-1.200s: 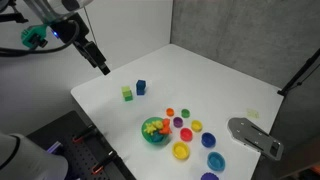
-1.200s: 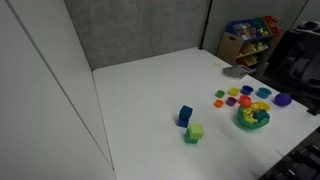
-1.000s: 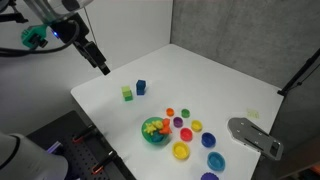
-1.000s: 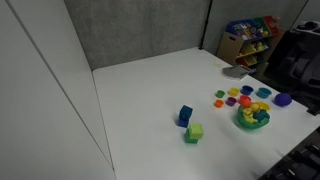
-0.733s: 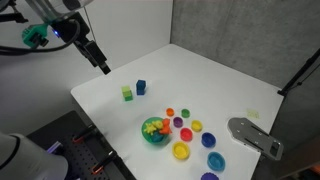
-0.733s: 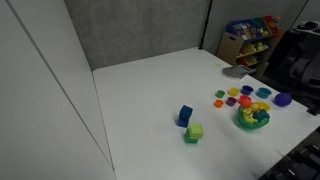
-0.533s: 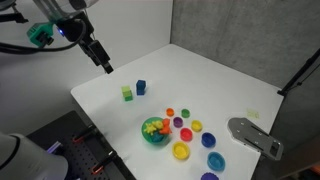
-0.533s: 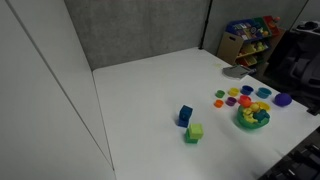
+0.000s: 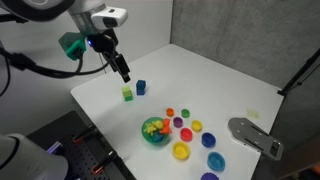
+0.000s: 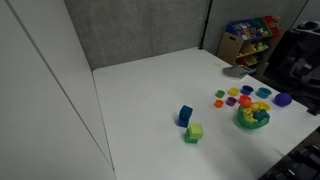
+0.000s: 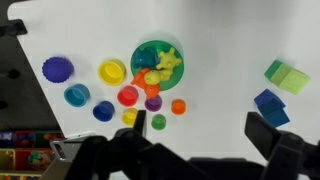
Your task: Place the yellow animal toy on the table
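**While the claw (image 9: pixel 126 76) hangs open above the table (image 9: pixel 220 90), the yellow animal toy (image 11: pixel 168 62) lies in the green bowl (image 11: pixel 141 52)**

Because the yellow animal toy is small and is packed among orange and red pieces, its lumpy outline is made out only in the wrist view. In both exterior views it is reduced to a yellow speck inside the green bowl, and its form cannot be told. The bowl is ringed on one side by a cluster of small round cups: a yellow cup (image 11: pixel 112 72), a purple one (image 11: pixel 57 69), and blue, red, orange and green ones close by. Well apart from the bowl, a blue cube (image 11: pixel 268 106) and a yellow-green cube (image 11: pixel 287 76) are seen just beside each other.

The claw is seen edge-on in an exterior view, above the table near the two cubes and touching nothing. Its dark fingers (image 11: pixel 268 135) are shown blurred along the lower edge of the wrist view, set wide apart with nothing held between them. The arm is cut off by the frame's top.

A flat grey object (image 9: pixel 255 135) at the table's edge cannot be identified. A shelf of coloured toys (image 10: pixel 250 38) is shown too small for detail.
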`<state>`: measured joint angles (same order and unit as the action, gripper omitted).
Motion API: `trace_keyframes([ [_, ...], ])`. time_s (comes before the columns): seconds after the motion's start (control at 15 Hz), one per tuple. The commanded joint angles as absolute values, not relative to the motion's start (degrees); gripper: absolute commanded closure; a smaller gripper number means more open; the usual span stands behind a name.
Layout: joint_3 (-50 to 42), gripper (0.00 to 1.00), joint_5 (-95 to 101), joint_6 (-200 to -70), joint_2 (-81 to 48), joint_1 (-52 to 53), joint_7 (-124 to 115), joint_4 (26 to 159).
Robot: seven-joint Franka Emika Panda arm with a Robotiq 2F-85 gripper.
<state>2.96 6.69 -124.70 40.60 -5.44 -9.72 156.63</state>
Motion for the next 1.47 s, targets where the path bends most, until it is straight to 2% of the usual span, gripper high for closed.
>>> trace_keyframes([
  [0.0,1.1,0.0,6.4,-129.2,32.2,-7.7,-11.2,153.8],
  [0.8,-2.1,0.0,7.5,-145.3,8.7,-12.2,-17.5,150.7],
  [1.4,-6.2,0.0,8.2,-155.9,-7.4,-10.1,-22.2,147.6],
])
